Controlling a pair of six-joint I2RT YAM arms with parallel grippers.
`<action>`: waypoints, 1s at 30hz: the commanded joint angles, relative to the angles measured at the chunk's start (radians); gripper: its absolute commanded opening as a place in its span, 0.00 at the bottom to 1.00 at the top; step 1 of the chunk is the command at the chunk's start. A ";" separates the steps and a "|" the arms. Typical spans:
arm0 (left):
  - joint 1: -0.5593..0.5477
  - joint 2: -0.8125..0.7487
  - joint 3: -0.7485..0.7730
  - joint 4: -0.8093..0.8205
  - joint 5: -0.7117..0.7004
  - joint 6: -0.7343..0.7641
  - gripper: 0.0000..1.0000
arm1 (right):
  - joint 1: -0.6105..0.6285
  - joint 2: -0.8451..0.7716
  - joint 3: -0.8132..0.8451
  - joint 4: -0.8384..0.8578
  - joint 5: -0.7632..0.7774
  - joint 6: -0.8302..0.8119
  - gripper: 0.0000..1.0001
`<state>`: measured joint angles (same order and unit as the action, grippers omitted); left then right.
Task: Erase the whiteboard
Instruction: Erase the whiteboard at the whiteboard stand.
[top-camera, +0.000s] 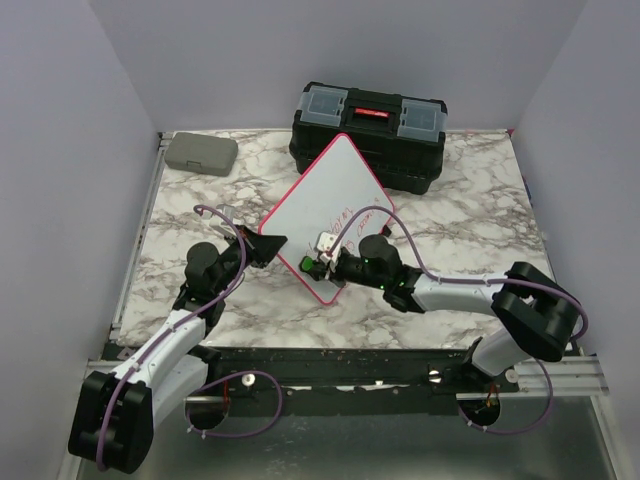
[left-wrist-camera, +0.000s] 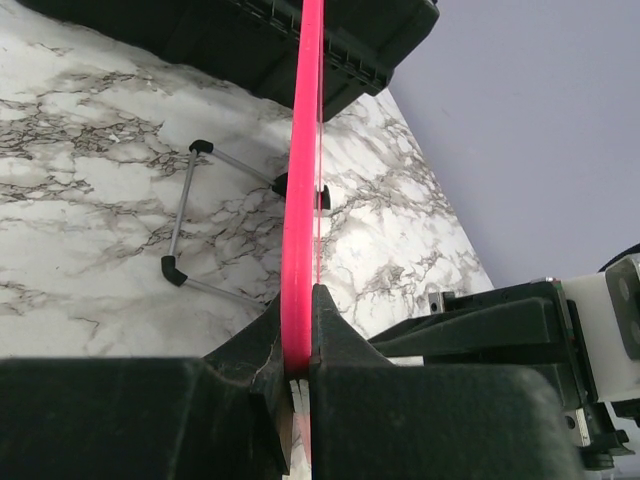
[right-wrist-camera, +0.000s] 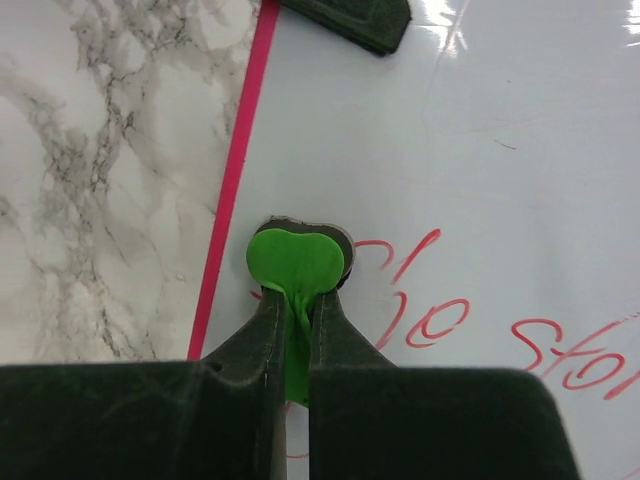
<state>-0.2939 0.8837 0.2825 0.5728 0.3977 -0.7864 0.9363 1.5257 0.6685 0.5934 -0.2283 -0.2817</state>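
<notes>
Pink-framed whiteboard (top-camera: 325, 210) | edge clamped in left claw (left-wrist-camera: 298, 320) | right claw (right-wrist-camera: 298, 302) pinching green eraser (right-wrist-camera: 295, 262) on it

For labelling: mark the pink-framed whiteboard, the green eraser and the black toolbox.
White rectangular whiteboard with pink frame (top-camera: 315, 195): top external view, bare white face.
Small green rounded eraser (right-wrist-camera: 295, 262): right wrist view, its rounded top.
Black plastic toolbox (top-camera: 415, 165): top external view, front wall.

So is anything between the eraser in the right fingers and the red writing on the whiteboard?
Nothing visible. The green eraser, pinched in the right fingers, sits against the whiteboard right beside the red writing. The left fingers clamp the board's edge, away from the writing.
</notes>
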 joint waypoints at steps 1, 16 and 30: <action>-0.013 -0.006 0.004 0.004 0.049 -0.001 0.00 | 0.022 0.024 -0.002 -0.128 -0.123 -0.071 0.01; -0.010 -0.014 0.005 -0.010 0.049 0.010 0.00 | -0.068 0.023 0.070 -0.195 0.220 -0.082 0.01; -0.010 -0.010 -0.005 0.005 0.047 0.003 0.00 | -0.050 0.003 0.028 -0.109 -0.065 -0.067 0.01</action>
<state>-0.2939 0.8799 0.2821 0.5659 0.3939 -0.7856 0.8764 1.5200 0.7185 0.5301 -0.1287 -0.3122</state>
